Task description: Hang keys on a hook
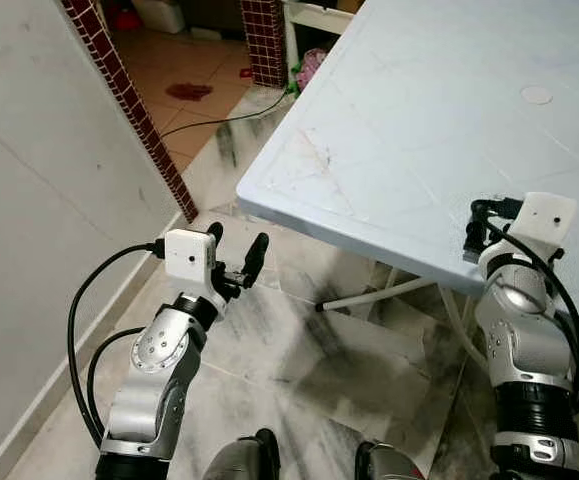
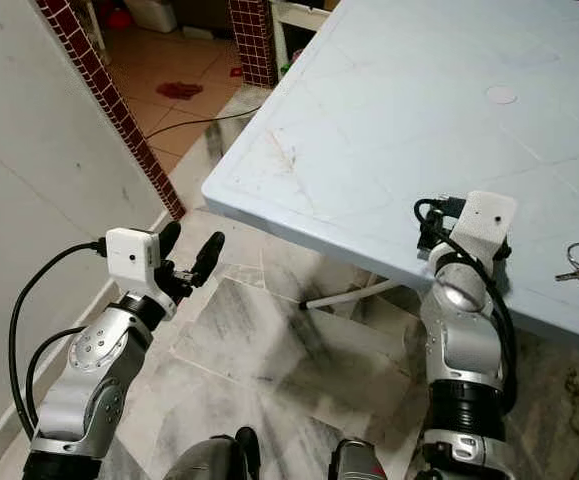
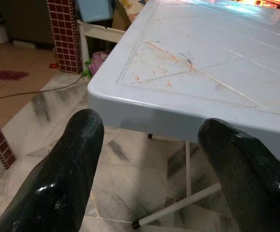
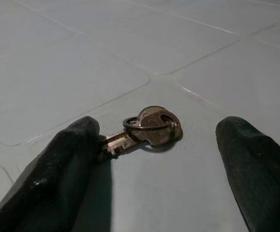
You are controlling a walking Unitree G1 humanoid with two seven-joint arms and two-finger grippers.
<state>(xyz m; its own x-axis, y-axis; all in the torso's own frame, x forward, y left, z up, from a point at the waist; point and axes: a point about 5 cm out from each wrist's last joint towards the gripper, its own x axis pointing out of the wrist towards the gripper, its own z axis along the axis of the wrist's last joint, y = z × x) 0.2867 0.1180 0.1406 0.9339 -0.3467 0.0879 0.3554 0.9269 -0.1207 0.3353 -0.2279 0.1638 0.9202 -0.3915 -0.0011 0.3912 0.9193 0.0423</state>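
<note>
The keys lie flat on the pale blue plastic desk, close to its near edge and to the right of the right wrist in the right eye view. The set consists of a metal ring threaded through the rounded head of a key, with the blade pointing toward one finger. How many keys hang on the ring cannot be made out with certainty from the right wrist view.

The right gripper is positioned low over the desk surface, fingers spread wide, with the keys lying a little way beyond the fingertips. One finger overlaps the tip of the key blade in the right wrist view, but does not reach it; the other finger is well apart from the key head. The gripper holds nothing.

The left gripper is raised over the floor beside the near left corner of the desk, clear of the desk edge. Its two fingers are spread wide and hold nothing. The desk corner in front of it carries scratch marks and orange-red scuffs.

The floor is grey-veined marble tile. A white wall stands to the left, ending in a red brick-tiled pillar. A black cable runs across the floor past the pillar.
</note>
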